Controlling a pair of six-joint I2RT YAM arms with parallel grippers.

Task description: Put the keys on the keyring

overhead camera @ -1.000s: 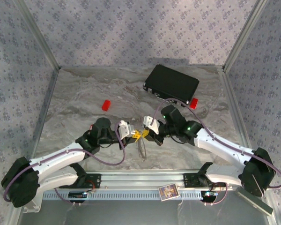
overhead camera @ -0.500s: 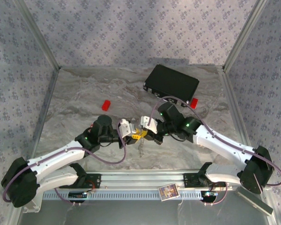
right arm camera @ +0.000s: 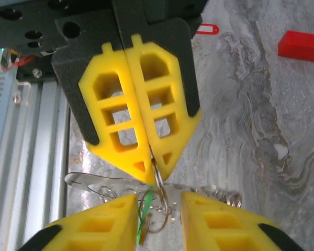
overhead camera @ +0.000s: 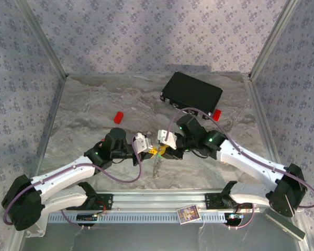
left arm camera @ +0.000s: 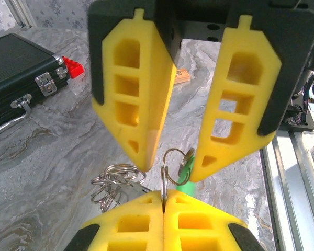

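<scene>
Moved: my right arm has hardly moved since 1 second ago, my 2 claws still sit close together over the middle of the desk [overhead camera: 94, 104], and my right jaws have parted
Left claw [left arm camera: 163, 196]: pinched tight, the 2 yellow fingers pressed flat against each other with a thin silvery ring of the keyring [left arm camera: 115, 183] caught between the tips
Right claw [right arm camera: 158, 197]: jaws apart, 1 fingertip on each side of the pinched ring, not clamping it; whether a tip brushes the ring I cannot tell
Claws together: tip to tip, facing each other, held above the desk surface
Keyring: hangs from my left fingertips; more silvery wire loops bunch just beside and below the pinch, and in the top view a thin strand dangles down toward the desk
Green key [left arm camera: 185, 183]: hangs on the ring right at my left fingertips, between my right fingers
Red-and-white key [right arm camera: 205, 27]: flat on the desk next to my left arm, well apart from the claws
Black case [overhead camera: 192, 93]: shut, at the far right of the desk, behind my right arm
Red blocks: 1 [overhead camera: 119, 116] on the desk beyond my left arm, 1 [overhead camera: 216, 114] touching the near right corner of the case
</scene>
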